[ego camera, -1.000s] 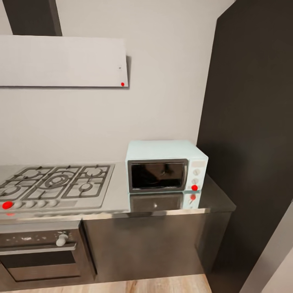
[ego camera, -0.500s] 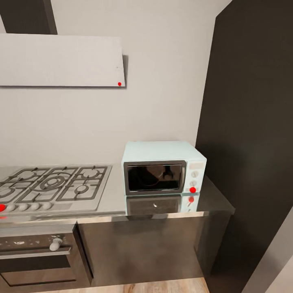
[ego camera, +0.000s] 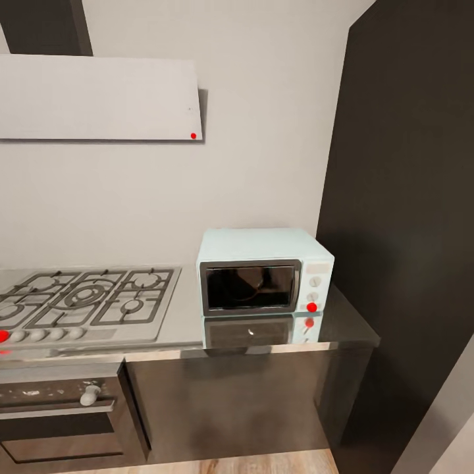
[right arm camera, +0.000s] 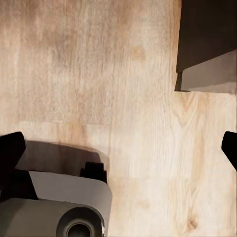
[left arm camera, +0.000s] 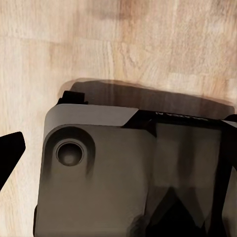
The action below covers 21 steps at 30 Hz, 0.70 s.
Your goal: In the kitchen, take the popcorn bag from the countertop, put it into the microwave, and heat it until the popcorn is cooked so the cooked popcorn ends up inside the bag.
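Right end effector open, microwave ahead

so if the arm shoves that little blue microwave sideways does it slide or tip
Probably slides. The microwave looks low and wider than tall, sitting flat on the countertop, so tipping seems unlikely. The worktop is glossy enough to mirror its door, which suggests little grip. The dark cabinet to its right would likely stop it that way.

Grey, rounded-cornered base housing with a round recessed socket (black trim behind), black pincer fingertips.
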Motion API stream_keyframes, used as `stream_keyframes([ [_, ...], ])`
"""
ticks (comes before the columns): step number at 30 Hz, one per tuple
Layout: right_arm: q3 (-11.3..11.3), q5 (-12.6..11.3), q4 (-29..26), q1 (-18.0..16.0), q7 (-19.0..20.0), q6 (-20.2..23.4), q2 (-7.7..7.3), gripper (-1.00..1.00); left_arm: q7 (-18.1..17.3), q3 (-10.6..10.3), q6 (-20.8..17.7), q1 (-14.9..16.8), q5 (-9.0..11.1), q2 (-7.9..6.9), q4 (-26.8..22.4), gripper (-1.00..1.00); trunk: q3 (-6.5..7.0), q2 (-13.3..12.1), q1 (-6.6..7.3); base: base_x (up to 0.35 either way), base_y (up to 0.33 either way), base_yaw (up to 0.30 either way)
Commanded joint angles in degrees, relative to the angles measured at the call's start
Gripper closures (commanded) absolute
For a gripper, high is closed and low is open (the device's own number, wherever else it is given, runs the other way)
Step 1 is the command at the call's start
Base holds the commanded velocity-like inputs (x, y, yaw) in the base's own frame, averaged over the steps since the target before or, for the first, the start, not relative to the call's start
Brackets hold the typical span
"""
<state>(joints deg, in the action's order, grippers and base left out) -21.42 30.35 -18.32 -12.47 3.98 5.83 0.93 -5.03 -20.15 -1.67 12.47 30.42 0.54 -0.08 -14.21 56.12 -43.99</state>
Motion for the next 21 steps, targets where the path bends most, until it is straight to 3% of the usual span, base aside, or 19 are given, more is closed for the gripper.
stream_keyframes([
  [1, -0.44, 0.58, -3.74, -0.01, 0.85, 2.65, 0.73, -1.0, -0.15, -0.42, -0.17, 0.04, 0.6, -0.01, -0.01, -1.0, -0.08, 0.05, 0.0, 0.0, 0.0, 0.0],
  [3, -0.4, 0.53, -12.23, -0.01, 2.7, 9.05, 2.08, -1.0, -0.15, -0.42, -0.17, 0.06, 0.6, -0.01, -0.01, -1.0, -0.08, 0.05, 0.0, 0.0, 0.0, 0.0],
  [6, 0.11, 0.47, -25.44, -0.01, 8.62, 19.14, 3.42, -1.0, -0.15, -0.41, -0.18, 0.05, 0.6, -0.01, -0.01, -1.0, -0.08, 0.05, 0.0, 0.0, 0.0, 0.0],
  [8, 4.3, 0.24, -34.94, -0.01, 13.26, 26.1, 3.88, -1.0, -0.15, -0.42, -0.19, 0.05, 0.6, -0.01, -0.01, -1.0, -0.08, 0.05, 0.0, 0.0, 0.0, 0.0],
  [10, 6.93, 0.0, -40.36, -0.01, 14.62, 29.75, 3.98, -1.0, -0.15, -0.42, -0.18, 0.02, 0.6, -0.01, -0.01, -1.0, -0.08, 0.05, 0.0, 0.0, 0.0, 0.0],
  [12, 8.19, -0.12, -45.63, -0.01, 15.55, 32.59, 4.04, -1.0, -0.15, -0.41, -0.18, 0.02, 0.6, -0.01, -0.01, -1.0, -0.08, 0.05, 0.0, 0.0, 0.0, 0.0],
  [15, 9.33, -0.19, -56.17, -0.01, 18.02, 38.37, 4.03, -1.0, -0.15, -0.42, -0.18, 0.05, 0.6, -0.01, -0.01, -1.0, -0.08, 0.05, 0.0, 0.0, 0.0, 0.0],
  [18, 9.65, -0.2, -62.96, 0.21, 18.83, 43.87, 4.0, -1.0, -0.15, -0.39, -0.17, 0.05, 0.6, -0.01, -0.01, -1.0, -0.08, 0.05, 0.0, 0.0, 0.0, 0.0],
  [21, 9.71, -0.16, -64.9, -0.81, 18.99, 47.76, 3.89, -1.0, -0.15, -0.39, -0.17, 0.04, 0.6, -0.01, -0.01, -1.0, -0.08, 0.05, 0.0, 0.0, 0.0, 0.0],
])
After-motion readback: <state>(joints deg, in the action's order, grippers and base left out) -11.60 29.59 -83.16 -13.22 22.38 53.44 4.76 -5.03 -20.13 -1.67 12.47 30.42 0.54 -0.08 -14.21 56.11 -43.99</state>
